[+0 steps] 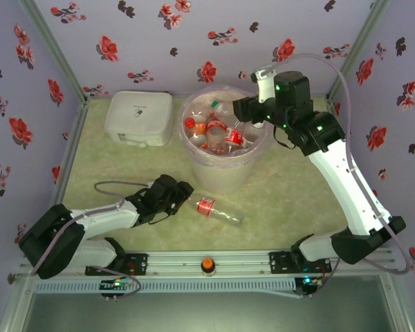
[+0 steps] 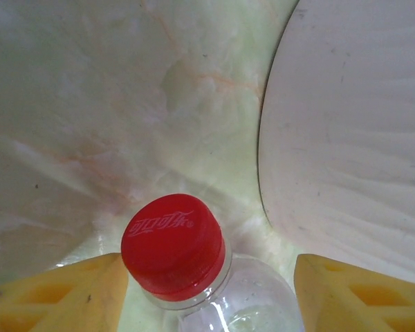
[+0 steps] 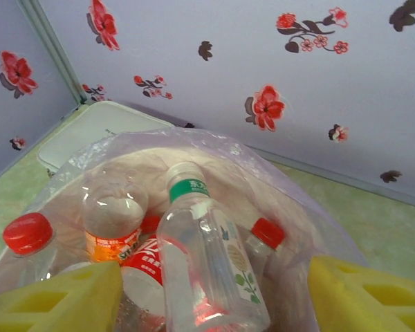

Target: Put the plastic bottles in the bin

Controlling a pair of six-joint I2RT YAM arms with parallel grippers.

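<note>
Left gripper [image 2: 209, 283] low on table [image 1: 124, 166], fingers spread around red-capped bottle [image 2: 173, 245], gaps both sides, near-left of bin [image 1: 218, 173]. Farther back, right gripper [image 3: 214, 290] over bin, fingers apart, white-capped bottle [image 3: 207, 256] between them among other bottles [image 1: 221, 128] inside.

Between the matt yellow pads [image 2: 55, 297] of your left gripper [image 2: 209, 294]: glossy clear plastic bottle [image 2: 242, 308], smooth red cap [image 2: 171, 243]; beyond it, faintly shiny marbled tabletop [image 2: 90, 104].
</note>
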